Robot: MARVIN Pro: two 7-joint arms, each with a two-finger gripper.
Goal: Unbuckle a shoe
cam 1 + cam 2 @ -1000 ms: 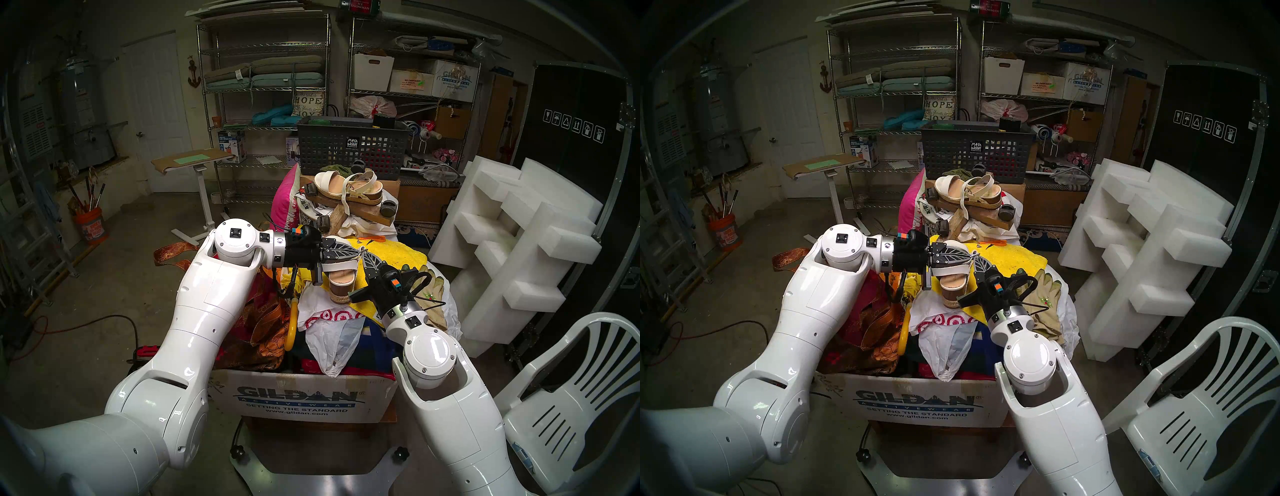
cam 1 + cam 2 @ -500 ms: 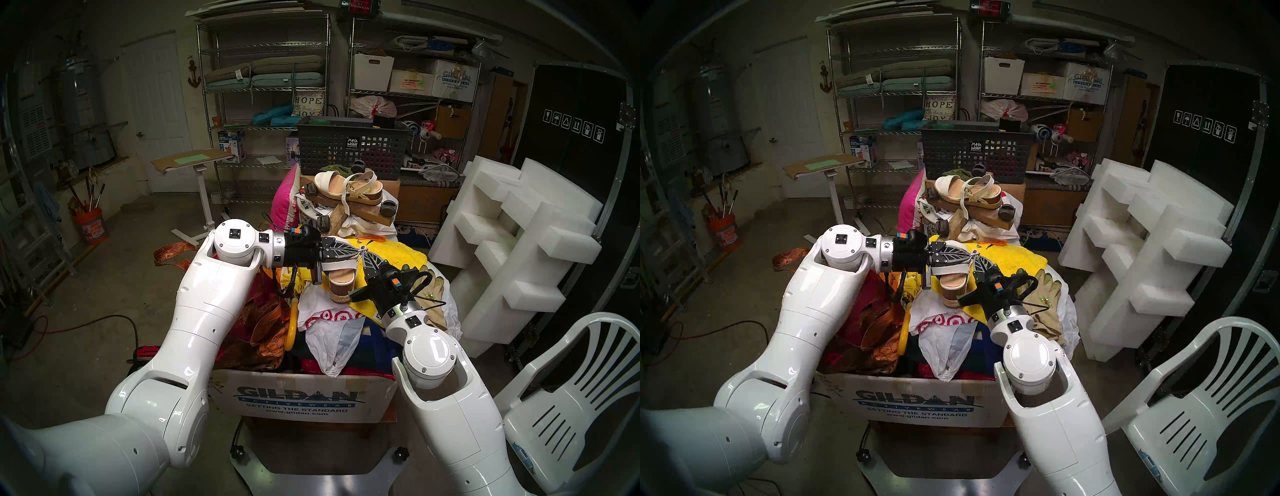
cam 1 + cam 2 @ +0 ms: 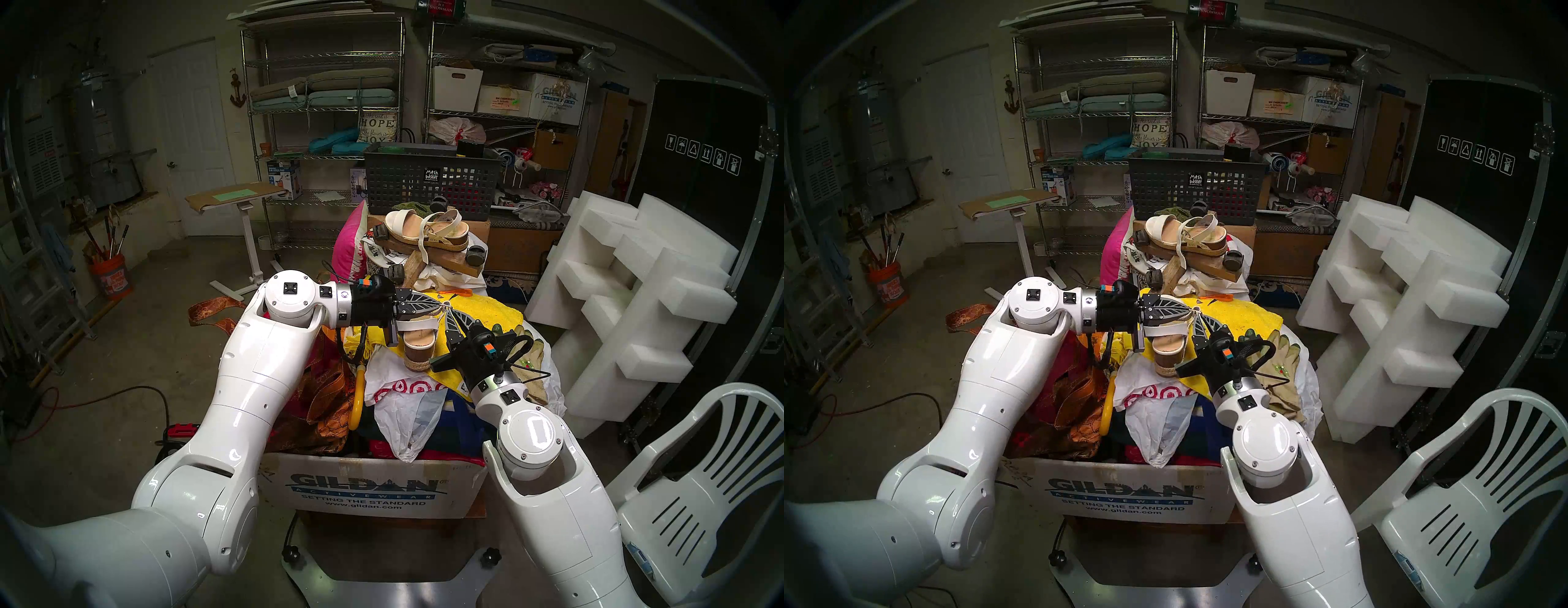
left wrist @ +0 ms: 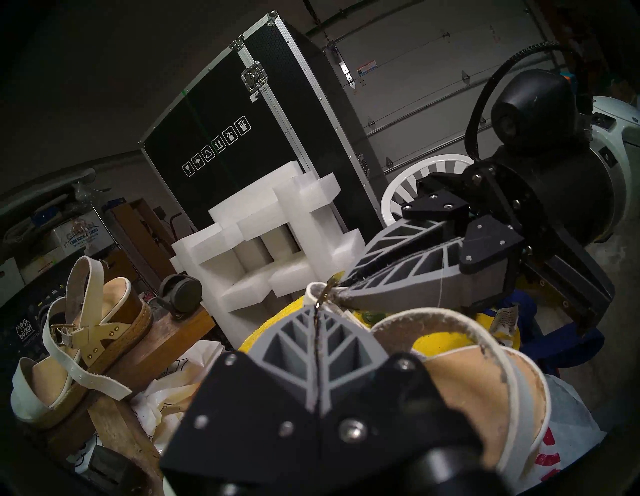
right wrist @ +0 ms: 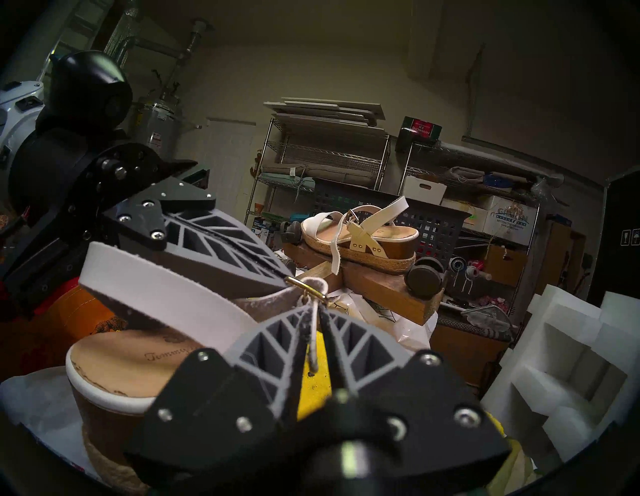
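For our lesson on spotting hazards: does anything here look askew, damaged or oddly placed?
Yes. The far sandal sits on a tilted wooden dolly lying wheels-up on the clutter, its strap dangling loose. The near sandal stands on a plastic bag, and its strap edges look frayed in the left wrist view.

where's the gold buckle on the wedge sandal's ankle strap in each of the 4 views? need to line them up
Head stereo left: buckle, just above centre, between the two grippers' tips.
Head stereo right: buckle, same spot, slightly further left.
Left wrist: buckle, centre, just past the shut fingers.
Right wrist: buckle, centre, above the fingers.
Shared landmark: the platform sandal on the wood block.
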